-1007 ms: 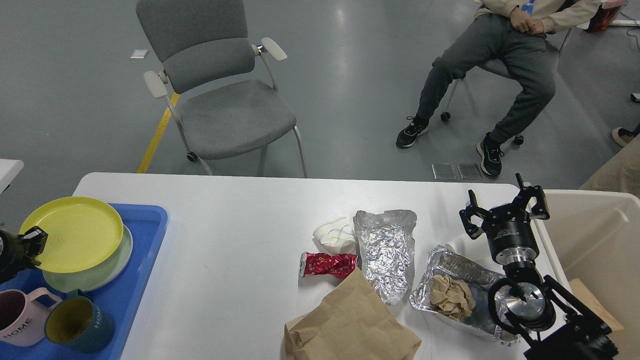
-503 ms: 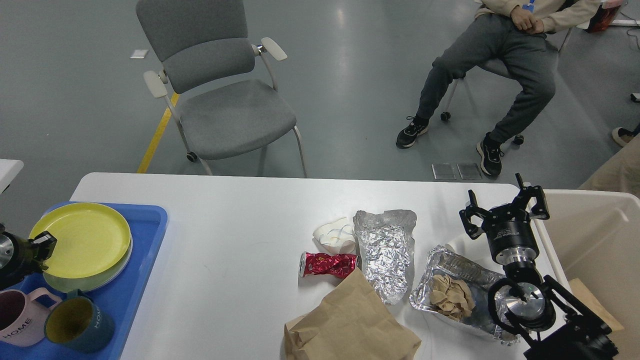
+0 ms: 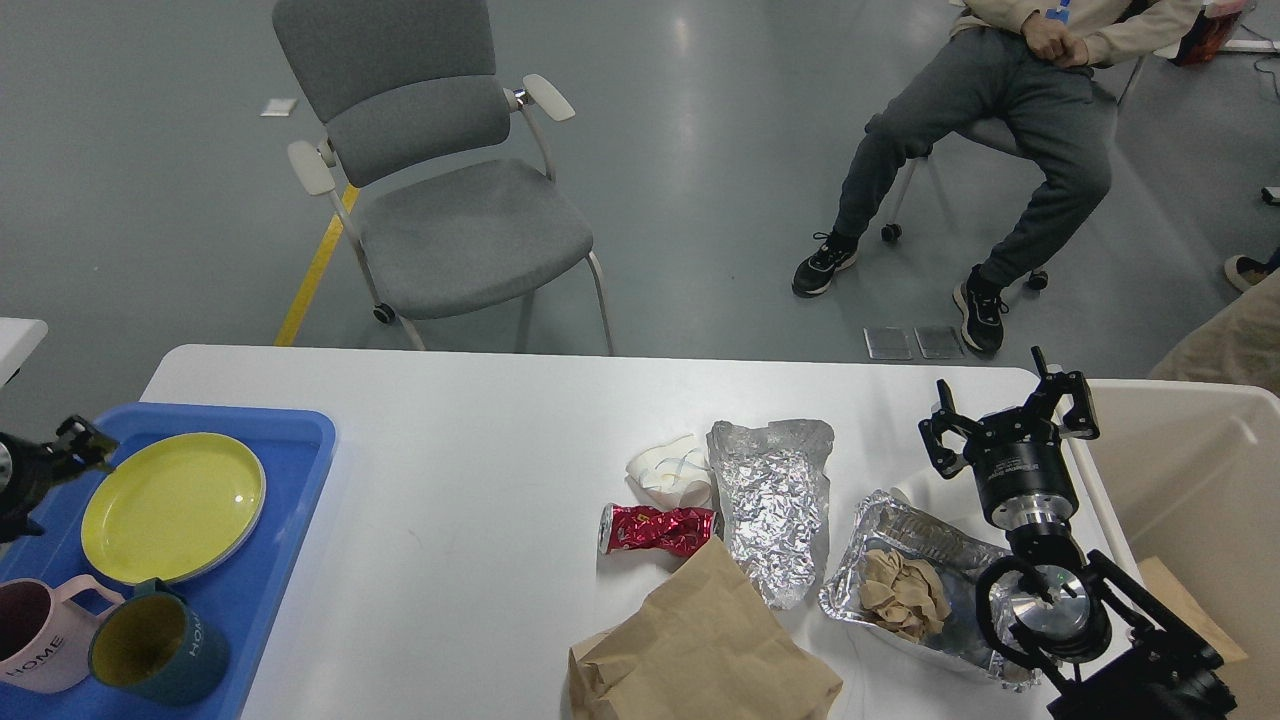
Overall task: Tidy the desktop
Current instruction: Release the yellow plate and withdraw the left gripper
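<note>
"HOME" on pink mug (image 3: pixel 35 648); "HOME" running vertically on dark teal mug (image 3: pixel 160 650). Print on right gripper's wrist unreadable.

White desktop (image 3: pixel 480 420) — blue tray (image 3: pixel 290 520), crushed can (image 3: pixel 655 529), foil (image 3: pixel 775 505), paper bag (image 3: pixel 700 650).

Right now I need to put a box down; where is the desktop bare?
The desktop is bare between the blue tray and the red can, and along its far edge. Crowded: foil, paper bag, foil container.
</note>
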